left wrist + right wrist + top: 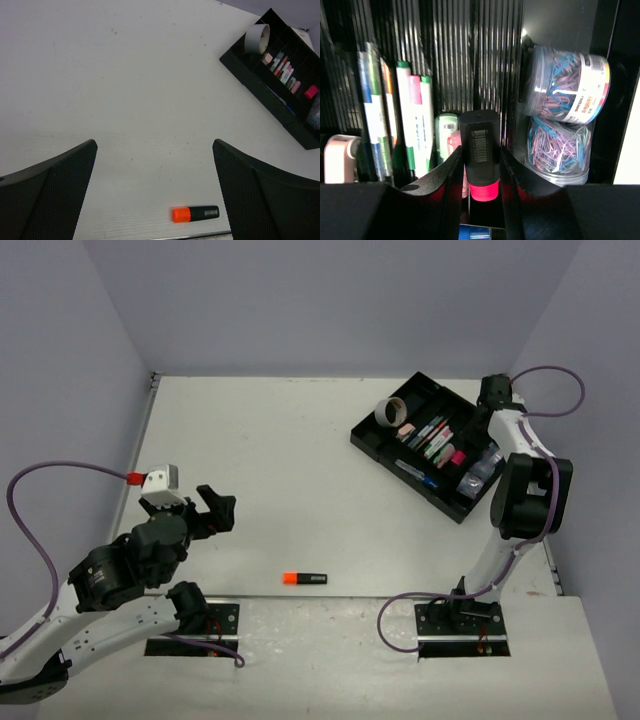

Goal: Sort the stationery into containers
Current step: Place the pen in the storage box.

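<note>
the black tray point(385, 455) sits at an angle in the far right corner of the table point(280, 460). the right jaws are down inside it, partly closed and pinching a black highlighter with a pink end point(479, 142) by its sides. from above, those jaws show dark against the black tray, with the pink end at their tips. white, green and pink pens point(412, 117) lie just left of it, and two clear tubs of paper clips point(562, 107) lie past a divider on its right. a pale pink thing point(339, 157) is cut off at the picture's edge; i cannot tell what it is. a grey tape ring point(388, 413) stands at the tray's left corner. an orange-ended highlighter point(305, 579) lies by the table's near edge, between the arm bases. the left jaws hang wide open, holding nothing, near the left edge.
</note>
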